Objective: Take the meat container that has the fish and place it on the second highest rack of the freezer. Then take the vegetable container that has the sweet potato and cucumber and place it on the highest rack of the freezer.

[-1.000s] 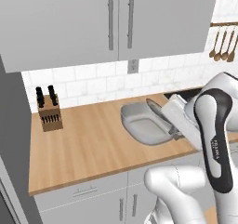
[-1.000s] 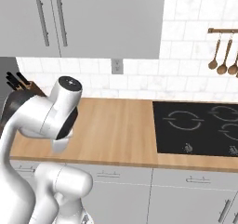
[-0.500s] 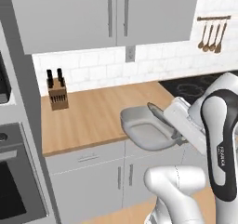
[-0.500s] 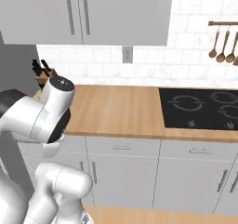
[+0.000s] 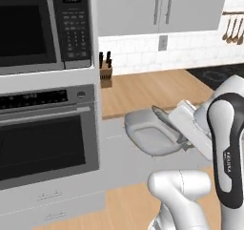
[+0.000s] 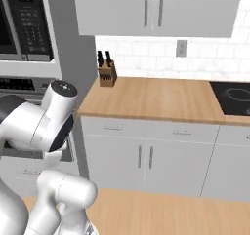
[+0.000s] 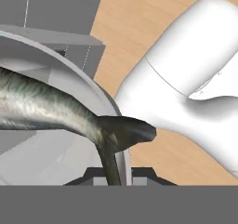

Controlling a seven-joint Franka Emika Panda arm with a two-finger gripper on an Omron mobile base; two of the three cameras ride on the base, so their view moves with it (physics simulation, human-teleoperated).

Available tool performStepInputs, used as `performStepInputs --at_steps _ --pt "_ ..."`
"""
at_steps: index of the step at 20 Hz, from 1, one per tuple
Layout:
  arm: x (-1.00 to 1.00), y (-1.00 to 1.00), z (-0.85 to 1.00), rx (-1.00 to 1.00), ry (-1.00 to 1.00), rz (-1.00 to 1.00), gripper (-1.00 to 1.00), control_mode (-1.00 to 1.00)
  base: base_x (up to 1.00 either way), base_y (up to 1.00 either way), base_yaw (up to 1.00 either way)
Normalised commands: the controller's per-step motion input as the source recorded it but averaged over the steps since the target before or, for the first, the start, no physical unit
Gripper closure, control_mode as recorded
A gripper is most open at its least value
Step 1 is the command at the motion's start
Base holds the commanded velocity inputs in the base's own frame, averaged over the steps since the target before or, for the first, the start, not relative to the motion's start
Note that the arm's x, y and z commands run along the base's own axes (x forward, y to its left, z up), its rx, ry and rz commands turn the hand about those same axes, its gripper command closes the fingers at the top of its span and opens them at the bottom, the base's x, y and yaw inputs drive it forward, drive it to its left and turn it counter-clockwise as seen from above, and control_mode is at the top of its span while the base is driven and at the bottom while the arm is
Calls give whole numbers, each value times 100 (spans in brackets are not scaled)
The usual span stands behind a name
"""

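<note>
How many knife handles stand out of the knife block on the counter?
4. The dark handles rise in two pairs from the top of the knife block, at the counter's back left corner by the wall. Others may be hidden; the block is small in these views.

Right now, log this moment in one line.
gripper: shut on bowl rim | fish: in bowl | bowl: carried off counter, near oven

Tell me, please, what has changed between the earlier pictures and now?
The base has driven and turned, so the view has shifted off the counter towards the oven and microwave. The gripper stays shut on the meat container, the fish still inside.
</note>
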Motion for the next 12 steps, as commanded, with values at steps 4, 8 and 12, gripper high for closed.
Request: performStepInputs --at_steps 4,8,12 --pt "0 0 0 0 0 0 100 100 -9 100 38" --pt "0 0 0 0 0 0 100 100 0 100 45" --pt "0 0 0 0 0 0 100 100 4 100 47"
